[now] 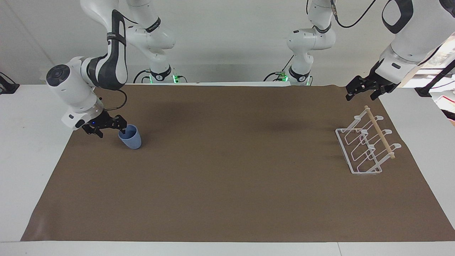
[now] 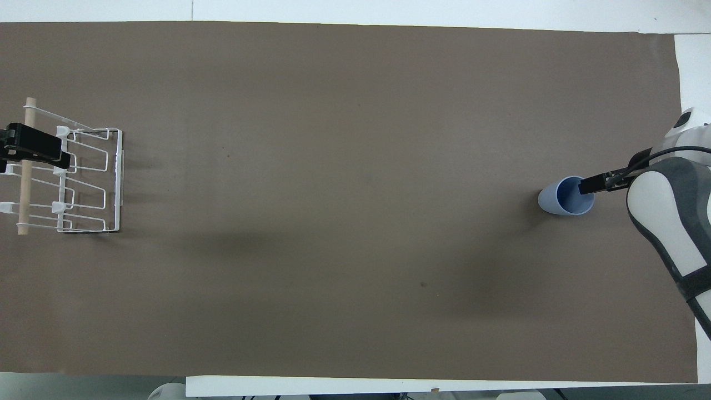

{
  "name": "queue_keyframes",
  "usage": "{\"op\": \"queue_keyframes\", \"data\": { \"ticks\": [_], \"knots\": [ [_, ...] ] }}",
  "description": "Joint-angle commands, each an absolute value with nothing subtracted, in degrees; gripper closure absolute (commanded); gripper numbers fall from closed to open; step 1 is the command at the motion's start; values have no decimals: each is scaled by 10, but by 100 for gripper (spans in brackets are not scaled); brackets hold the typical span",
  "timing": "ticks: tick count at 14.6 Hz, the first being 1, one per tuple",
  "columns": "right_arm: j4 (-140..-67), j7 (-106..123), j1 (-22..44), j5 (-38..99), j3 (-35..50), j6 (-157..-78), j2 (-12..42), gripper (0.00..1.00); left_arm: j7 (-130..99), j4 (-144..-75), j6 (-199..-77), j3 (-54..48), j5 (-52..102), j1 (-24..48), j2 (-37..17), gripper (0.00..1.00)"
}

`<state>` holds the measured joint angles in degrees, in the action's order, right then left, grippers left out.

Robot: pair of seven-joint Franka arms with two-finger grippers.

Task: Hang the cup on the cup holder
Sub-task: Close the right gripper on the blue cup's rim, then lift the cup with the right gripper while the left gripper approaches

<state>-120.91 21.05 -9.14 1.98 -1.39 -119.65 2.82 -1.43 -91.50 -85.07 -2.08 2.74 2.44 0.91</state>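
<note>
Brown mat (image 1: 227,177); facing view shows right end effector (image 1: 110,128) straddling cup (image 1: 130,139) rim.

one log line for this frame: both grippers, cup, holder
right gripper: open, at cup rim, no grasp | cup: upright on mat | left gripper: waiting over cup holder | cup holder: nothing hung

We see glossy white arm shells, dark grey joint panels, black cables looping along links, black grippers, green lights glowing at both bases.
</note>
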Motion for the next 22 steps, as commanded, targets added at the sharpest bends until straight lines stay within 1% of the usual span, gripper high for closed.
{"op": "queue_keyframes", "data": {
  "ticks": [1,3,4,5,8,9,10,16,17,19,20,22],
  "knots": [
    [-1230,256,-94,33,-12,-1221,32,4,-10,-928,-848,-26,18,17,24,0],
    [-1257,277,-94,33,-13,-1248,28,9,-10,-928,-848,-26,18,17,24,0],
    [-1262,280,-94,33,-12,-1259,28,15,-10,-928,-848,-26,18,17,24,0],
    [-1261,294,-94,33,-12,-1262,28,28,-10,-928,-848,-26,18,17,24,0],
    [-1261,311,-92,33,-12,-1262,28,74,-10,-928,-848,-26,18,17,24,0],
    [-1262,308,-92,33,-12,-1263,28,92,-10,-928,-848,-26,18,17,24,0],
    [-1262,308,-93,33,-12,-1263,28,100,-10,-928,-848,-26,18,17,24,0],
    [-1250,308,-91,33,-8,-1251,31,100,-12,-929,-839,-25,18,17,25,0],
    [-1237,310,-91,33,-7,-1232,33,100,-13,-928,-840,-26,18,17,25,0],
    [-1175,312,-84,50,2,-1153,40,100,-15,-924,-845,-25,18,17,24,0],
    [-1144,312,-70,101,8,-1117,40,100,-26,-925,-845,-26,19,17,24,0],
    [-1115,309,-50,232,9,-1069,38,100,-86,-930,-848,-29,19,25,26,0]
  ]
}}
